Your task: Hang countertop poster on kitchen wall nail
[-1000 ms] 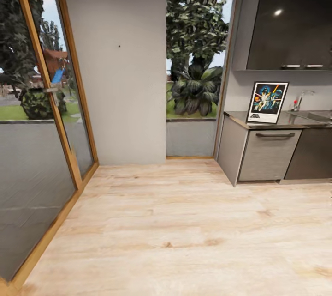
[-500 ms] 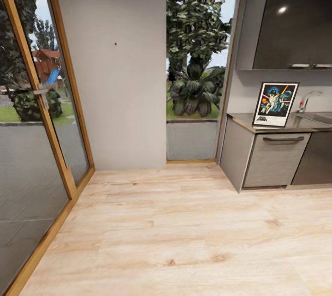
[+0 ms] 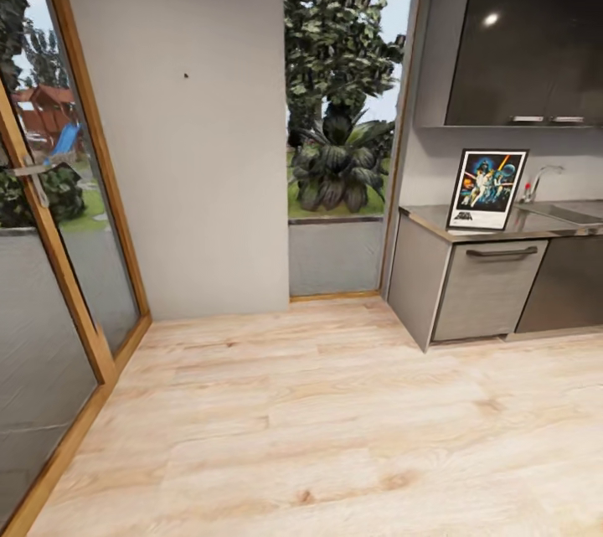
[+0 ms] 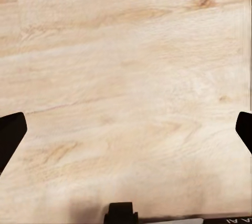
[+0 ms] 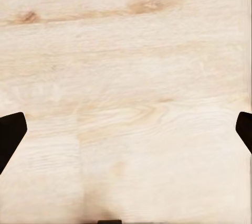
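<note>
Poster [image 3: 487,189] — upright near the table's [image 3: 435,223] left end, far from you. Nail [image 3: 186,75] on the wall. Both tools spread wide, empty. A clumsy grasp could topple it.

On the kitchen countertop [image 3: 502,228], near its end corner, the framed poster [image 3: 487,189] carries a black title block in its lower white border — lettering too small to read.

Floor [image 3: 335,420]: pale wood planks showing grain and a soft sheen.
Kitchen countertop [image 3: 435,223]: brushed grey metal, reflecting light.
Upper cabinet [image 3: 528,26], above the kitchen countertop: glossy black, catching a highlight.
Wall [image 3: 193,185]: standing matt light grey.
</note>
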Available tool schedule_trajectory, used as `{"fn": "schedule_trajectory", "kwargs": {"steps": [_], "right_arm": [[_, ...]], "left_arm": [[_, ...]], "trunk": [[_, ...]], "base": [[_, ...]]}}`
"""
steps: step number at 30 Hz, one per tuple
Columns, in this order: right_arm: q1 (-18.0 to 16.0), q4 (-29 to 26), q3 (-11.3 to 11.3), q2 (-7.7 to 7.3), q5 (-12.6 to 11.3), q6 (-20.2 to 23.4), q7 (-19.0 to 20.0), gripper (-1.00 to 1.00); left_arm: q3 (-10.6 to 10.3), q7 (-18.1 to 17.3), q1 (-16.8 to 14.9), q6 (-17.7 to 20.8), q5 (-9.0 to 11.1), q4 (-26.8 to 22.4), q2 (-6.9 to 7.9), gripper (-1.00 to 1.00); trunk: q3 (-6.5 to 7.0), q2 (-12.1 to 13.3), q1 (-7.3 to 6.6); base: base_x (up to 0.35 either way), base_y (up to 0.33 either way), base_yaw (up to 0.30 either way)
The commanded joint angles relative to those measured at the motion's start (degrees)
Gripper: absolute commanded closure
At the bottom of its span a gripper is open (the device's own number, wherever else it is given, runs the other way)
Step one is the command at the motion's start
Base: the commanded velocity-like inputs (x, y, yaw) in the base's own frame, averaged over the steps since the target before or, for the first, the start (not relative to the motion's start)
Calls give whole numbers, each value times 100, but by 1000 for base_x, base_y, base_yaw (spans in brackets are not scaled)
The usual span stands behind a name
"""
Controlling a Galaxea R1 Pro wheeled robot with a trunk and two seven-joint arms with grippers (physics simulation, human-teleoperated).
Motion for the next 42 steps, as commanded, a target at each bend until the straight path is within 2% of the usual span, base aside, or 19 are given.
{"fn": "schedule_trajectory", "kwargs": {"steps": [1,12,42], "right_arm": [[-4,6,-1,0,-5,-19,-2,-100],[-4,6,-2,0,-8,-19,-2,-100],[-3,6,-7,-4,-5,-29,-2,-100]], "left_arm": [[5,-1,3,-10,-40,-8,-1,-100],[10,-7,3,-10,-40,-8,-1,-100],[13,-8,3,-10,-40,-8,-1,-100]], "trunk": [[-5,-3,0],[-5,-3,0],[-5,-3,0]], "base": [[39,6,-290],[256,50,-235],[337,131,-6]]}}
